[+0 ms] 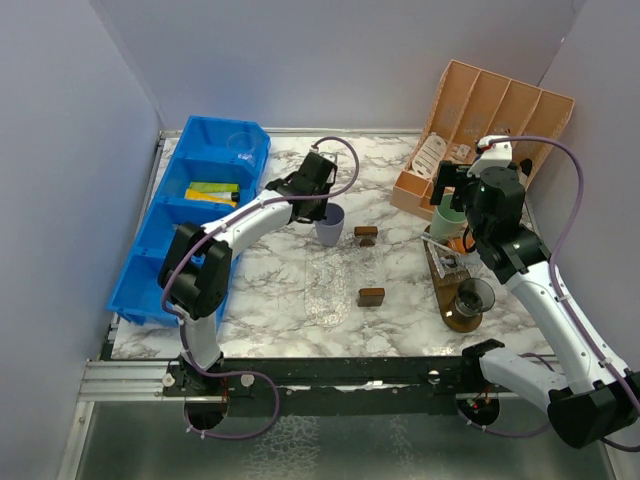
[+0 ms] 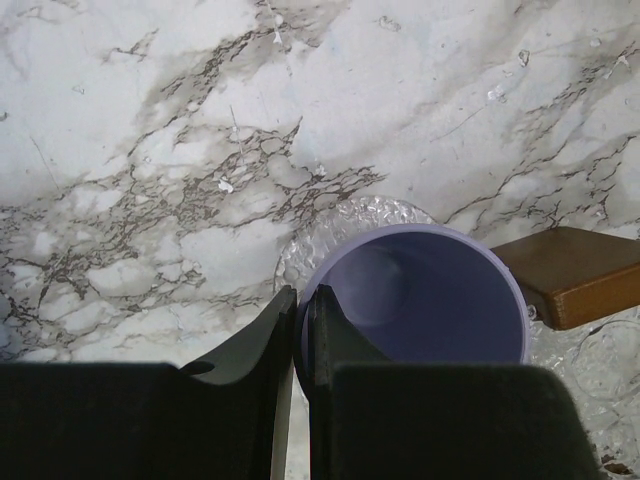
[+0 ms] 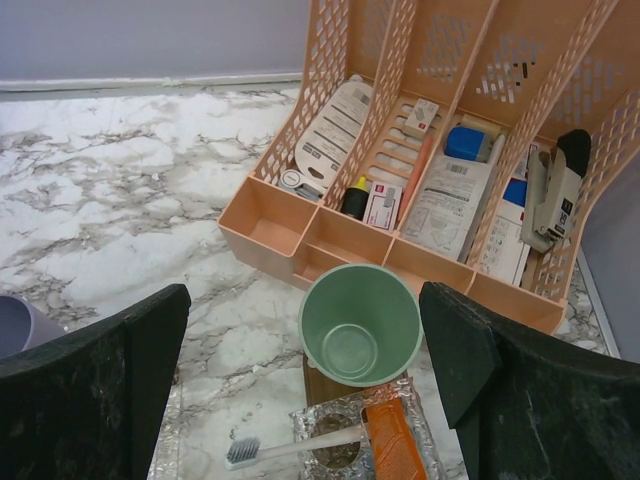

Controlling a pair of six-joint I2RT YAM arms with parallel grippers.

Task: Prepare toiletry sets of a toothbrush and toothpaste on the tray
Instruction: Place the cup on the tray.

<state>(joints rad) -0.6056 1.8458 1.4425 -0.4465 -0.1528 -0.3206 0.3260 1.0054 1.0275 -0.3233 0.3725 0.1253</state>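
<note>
A lilac cup (image 1: 329,224) stands on the marble, empty; in the left wrist view (image 2: 430,300) my left gripper (image 2: 303,300) is shut on its rim, one finger inside and one outside. My right gripper (image 3: 305,300) is open above an empty mint green cup (image 3: 360,325) at the far end of the wooden tray (image 1: 447,300). Just nearer me, a toothbrush (image 3: 300,445) and an orange tube (image 3: 395,445) lie across a flat clear dish (image 3: 340,450). A smoky dark cup (image 1: 473,297) stands at the tray's near end.
A peach organizer (image 3: 330,235) with packets stands behind the tray. Blue bins (image 1: 200,200) line the left side. Two small brown blocks (image 1: 366,235) (image 1: 371,296) and a clear textured sheet (image 1: 328,290) lie mid-table.
</note>
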